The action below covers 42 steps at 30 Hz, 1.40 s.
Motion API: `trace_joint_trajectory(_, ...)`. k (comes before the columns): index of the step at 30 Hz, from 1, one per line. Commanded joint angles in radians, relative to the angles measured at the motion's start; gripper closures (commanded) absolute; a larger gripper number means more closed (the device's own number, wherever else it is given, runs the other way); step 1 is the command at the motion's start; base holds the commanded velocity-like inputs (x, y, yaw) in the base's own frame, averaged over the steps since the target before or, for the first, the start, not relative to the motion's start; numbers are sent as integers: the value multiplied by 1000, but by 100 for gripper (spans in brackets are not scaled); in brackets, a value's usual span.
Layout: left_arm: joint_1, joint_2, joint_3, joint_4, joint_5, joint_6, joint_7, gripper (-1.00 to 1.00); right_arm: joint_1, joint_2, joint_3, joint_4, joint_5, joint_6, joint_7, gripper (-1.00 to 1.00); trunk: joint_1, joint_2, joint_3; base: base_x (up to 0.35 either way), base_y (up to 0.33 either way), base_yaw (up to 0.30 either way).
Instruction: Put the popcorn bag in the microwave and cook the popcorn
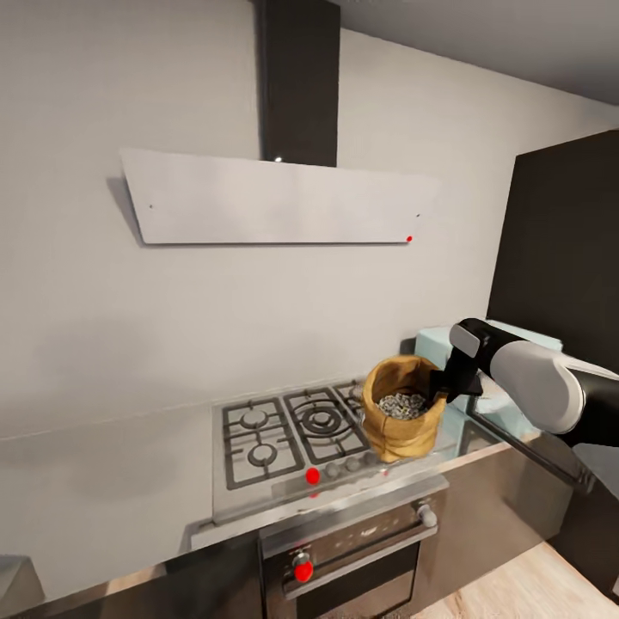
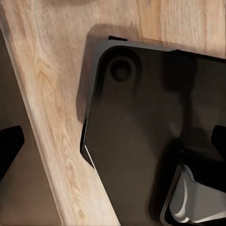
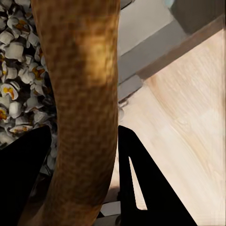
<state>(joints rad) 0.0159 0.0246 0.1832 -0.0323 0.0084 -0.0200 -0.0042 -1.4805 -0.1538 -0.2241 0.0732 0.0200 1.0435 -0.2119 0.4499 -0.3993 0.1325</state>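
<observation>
Pinching the bag's (image 1: pixel 402 409) rolled rim, the right gripper (image 1: pixel 444 384) holds it aloft over the tabletop (image 1: pixel 112 481); popcorn (image 1: pixel 402 405) sits inside. Advise keeping it level, moving slowly toward the microwave (image 1: pixel 499 395) behind the gripper.

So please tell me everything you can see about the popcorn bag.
The popcorn bag is a squat mustard-tan sack of woven-looking cloth with a thick rolled rim. It stands upright and open, with popcorn inside. The right gripper clamps its rim, one finger inside, one outside. It hangs at the right end of the gas hob.
</observation>
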Motion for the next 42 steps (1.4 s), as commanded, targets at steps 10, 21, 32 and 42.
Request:
trace_joint_trajectory(10, 1, 0, 5, -2, 1, -1, 0, -100, -1, 0, -9, 2, 2, 0, -7, 100, 0, -1, 0, -263, 0, -203)
trace_joint_trajectory(21, 1, 0, 5, -1, 1, -1, 0, -100, 0, 0, -9, 2, 2, 0, -7, 100, 0, -1, 0, -325, -50, -62)
trace_joint_trajectory(32, 1, 0, 5, -1, 1, -1, 0, -100, -1, 0, -9, 2, 2, -1, -7, 100, 0, -1, 0, -84, -43, -279)
trace_joint_trajectory(42, 1, 0, 5, -1, 1, -1, 0, -100, -1, 0, -9, 2, 2, -1, -7, 100, 0, -1, 0, 0, 0, -297)
